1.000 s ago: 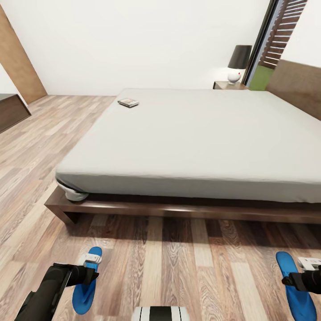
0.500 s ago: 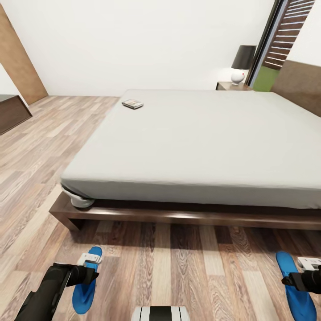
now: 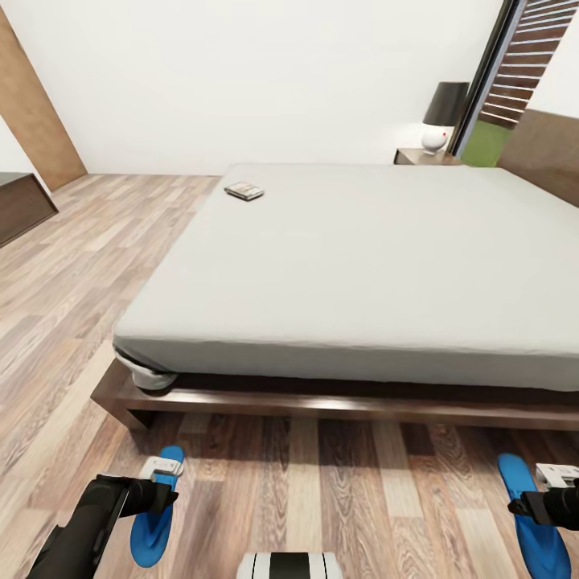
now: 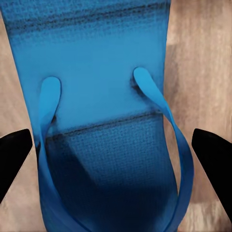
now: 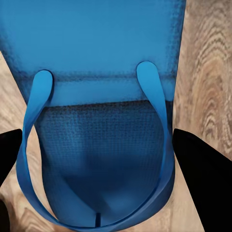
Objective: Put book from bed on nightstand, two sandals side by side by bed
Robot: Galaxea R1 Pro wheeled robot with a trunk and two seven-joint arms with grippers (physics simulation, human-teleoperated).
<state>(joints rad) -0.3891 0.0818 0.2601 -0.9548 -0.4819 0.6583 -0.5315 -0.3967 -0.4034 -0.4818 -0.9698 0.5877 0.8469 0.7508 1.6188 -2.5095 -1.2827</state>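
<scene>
A large bed (image 3: 362, 257) with a pale mattress on a dark wooden frame lies ahead. The book (image 3: 244, 190) rests near the mattress's far left corner. Beyond the far side stands the nightstand (image 3: 418, 156) with its dark-shaded lamp (image 3: 444, 112). My left gripper (image 3: 158, 500) is shut on one blue sandal (image 3: 153, 527), held low over the floor in front of the bed. My right gripper (image 3: 532, 508) is shut on the other blue sandal (image 3: 531, 527). In the wrist views each sandal (image 4: 106, 121) (image 5: 106, 96) spans the gap between the black fingers (image 4: 12, 154) (image 5: 198, 164).
Wood-plank floor (image 3: 80, 265) stretches to the left of the bed and in front of it. A low dark cabinet (image 3: 20, 205) stands at the left edge beside a brown wooden panel (image 3: 36, 112). The headboard (image 3: 551, 153) and a tall window (image 3: 523, 64) are at the right.
The whole view has shifted: the bed now sits slightly lower and further right in the picture, so the camera moved. Both sandals keep their place in the grippers.
</scene>
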